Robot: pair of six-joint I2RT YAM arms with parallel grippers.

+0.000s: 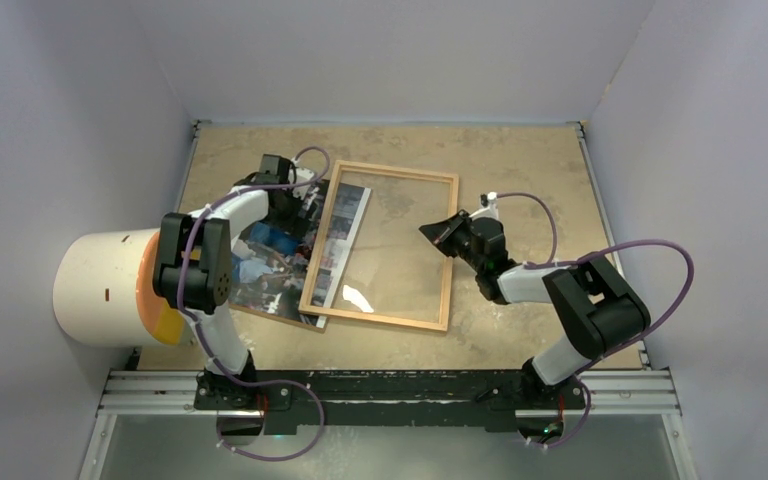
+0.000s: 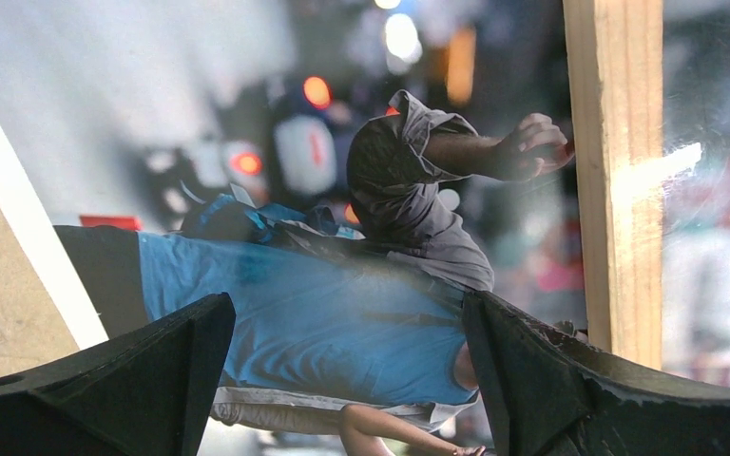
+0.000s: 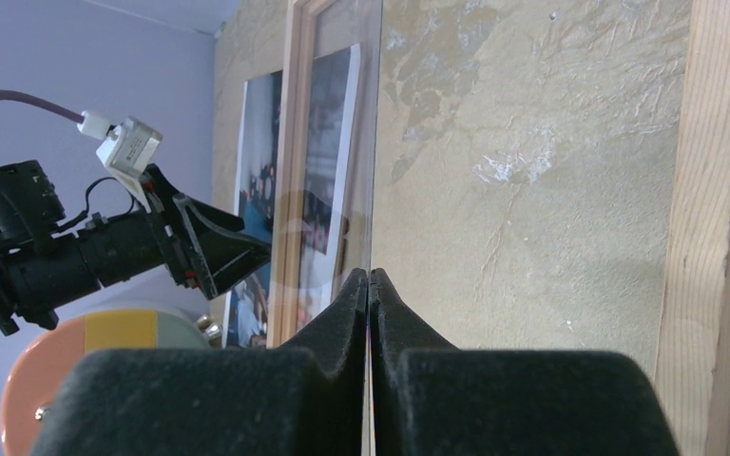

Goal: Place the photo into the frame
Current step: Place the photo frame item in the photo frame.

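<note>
1. Tan worktop [image 1: 520, 160] carries the frame [image 1: 395, 169]; the photo [image 1: 265, 272] lies partly under its left rail, mostly outside.
2. Left fingers [image 2: 152, 380] gape over the photo; right fingers [image 3: 314, 361] are closed, apparently pinching the glass pane [image 1: 390, 240] edge.
3. Insertion looks barely begun; next, the photo needs sliding fully inside.

The top view looks steeply down from above and behind the arms [image 1: 205, 265], with the whole bench [image 1: 520, 160] in sight and the bases at six o'clock. The left wrist view hangs very close over the photo [image 2: 323, 323]. The right wrist view skims low across the frame [image 3: 713, 190] toward nine o'clock. All three views share the frame's left rail and the photo.
</note>
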